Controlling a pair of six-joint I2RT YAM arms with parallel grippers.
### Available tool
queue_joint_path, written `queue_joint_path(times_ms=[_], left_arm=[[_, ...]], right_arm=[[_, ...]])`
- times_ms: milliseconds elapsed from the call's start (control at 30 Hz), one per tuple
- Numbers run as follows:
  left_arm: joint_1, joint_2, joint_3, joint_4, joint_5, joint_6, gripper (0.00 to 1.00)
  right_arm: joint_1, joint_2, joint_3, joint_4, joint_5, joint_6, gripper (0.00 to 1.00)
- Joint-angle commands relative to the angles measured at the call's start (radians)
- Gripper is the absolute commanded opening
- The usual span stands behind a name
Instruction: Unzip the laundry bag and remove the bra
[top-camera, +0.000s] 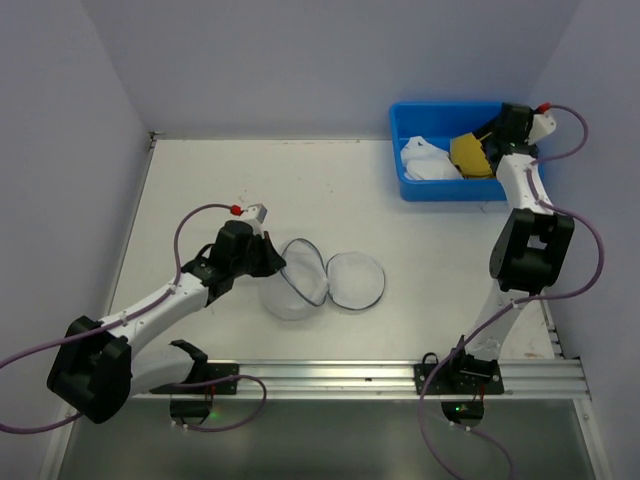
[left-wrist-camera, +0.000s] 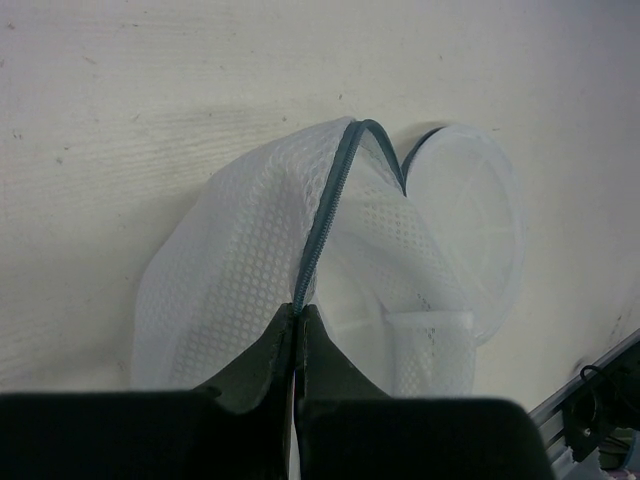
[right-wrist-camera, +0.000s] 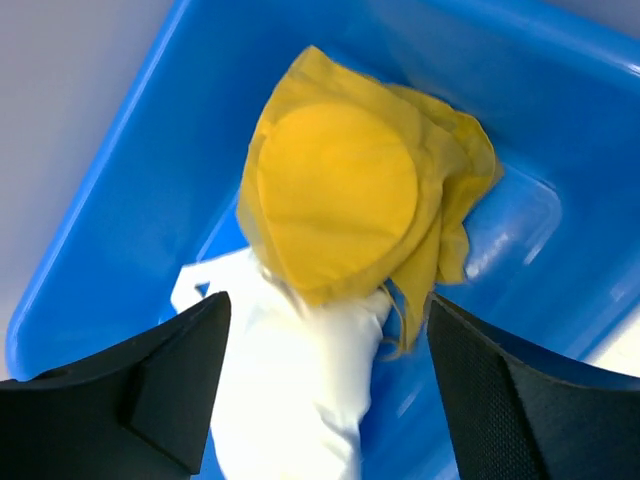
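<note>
The laundry bag (top-camera: 305, 279) lies open at the table's middle, its round lid (top-camera: 356, 281) flopped to the right. My left gripper (top-camera: 268, 255) is shut on the bag's zipper rim (left-wrist-camera: 322, 225), lifting the mesh (left-wrist-camera: 230, 270). The bag looks empty inside. The mustard-yellow bra (top-camera: 470, 154) lies in the blue bin (top-camera: 410, 186) at the back right, on a white garment (top-camera: 424, 162). My right gripper (right-wrist-camera: 325, 330) is open above the bra (right-wrist-camera: 340, 200), touching nothing.
The blue bin's walls (right-wrist-camera: 110, 170) are below the right gripper. A metal rail (top-camera: 340, 376) runs along the table's near edge. The white garment (right-wrist-camera: 290, 400) lies under the open right fingers.
</note>
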Motion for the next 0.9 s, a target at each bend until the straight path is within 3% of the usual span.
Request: queue_joint_path(times_ms=[0, 233, 433, 700, 867], left_arm=[[0.002, 0.002, -0.015, 0.06, 0.016, -0.006, 0.0], [0.003, 0.0, -0.017, 0.069, -0.004, -0.013, 0.0], [0.003, -0.047, -0.063, 0.074, -0.035, -0.041, 0.0], [0.003, -0.113, -0.127, 0.038, -0.121, -0.073, 0.0], [0.003, -0.121, -0.189, 0.072, -0.107, -0.11, 0.0]], right_arm=[[0.009, -0.224, -0.077, 0.073, -0.039, -0.021, 0.81], [0.152, -0.485, -0.241, -0.029, -0.221, -0.153, 0.87], [0.318, -0.763, -0.711, -0.022, -0.344, -0.122, 0.88], [0.532, -0.858, -0.996, -0.094, -0.392, -0.089, 0.88], [0.607, -0.803, -1.056, -0.079, -0.439, -0.081, 0.8]])
